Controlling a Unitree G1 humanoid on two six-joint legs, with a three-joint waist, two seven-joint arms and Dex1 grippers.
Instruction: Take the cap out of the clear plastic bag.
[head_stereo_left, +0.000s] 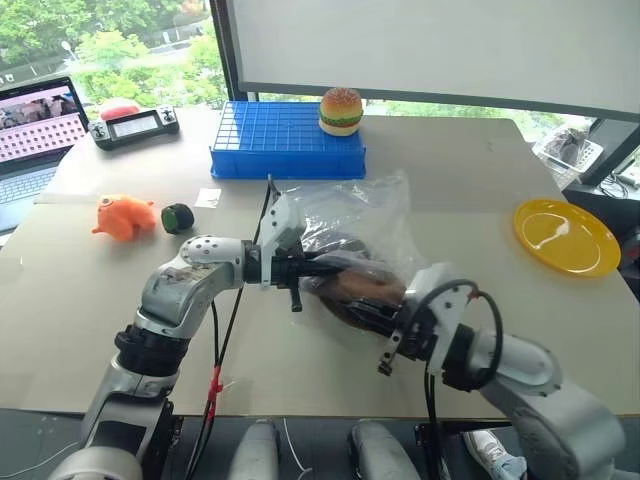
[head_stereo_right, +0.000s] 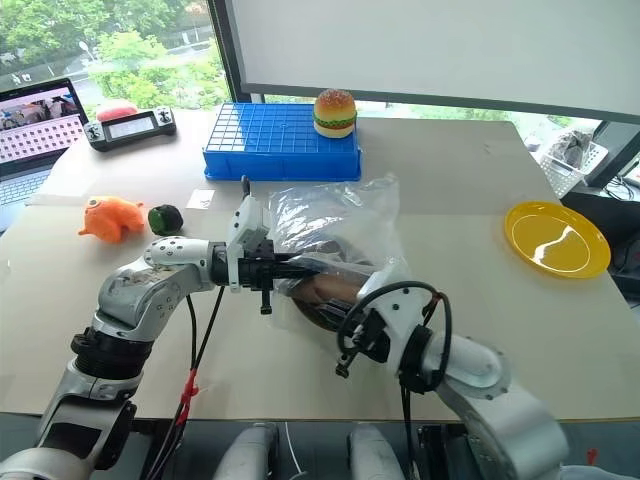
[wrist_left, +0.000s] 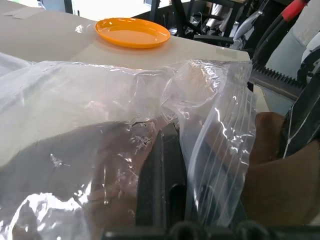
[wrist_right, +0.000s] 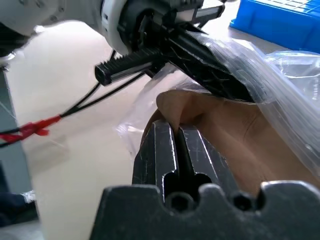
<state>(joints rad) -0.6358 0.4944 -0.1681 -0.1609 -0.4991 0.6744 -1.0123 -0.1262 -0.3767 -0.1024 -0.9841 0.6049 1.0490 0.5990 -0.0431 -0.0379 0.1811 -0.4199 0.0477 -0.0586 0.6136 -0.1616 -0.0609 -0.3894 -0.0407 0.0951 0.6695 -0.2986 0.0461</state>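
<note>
The cap (head_stereo_left: 352, 290) lies near the tabletop's middle, partly inside the clear plastic bag (head_stereo_left: 355, 215), its brown fabric showing at the mouth. The right gripper (wrist_right: 177, 145) is clamped on the cap's exposed edge. The left gripper (head_stereo_right: 318, 268) pinches the bag's film at the mouth.

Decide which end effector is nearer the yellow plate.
Right. The right end effector, shut on the cap, sits on the yellow plate side of the clear plastic bag; the left end effector grips the bag's far side.
</note>
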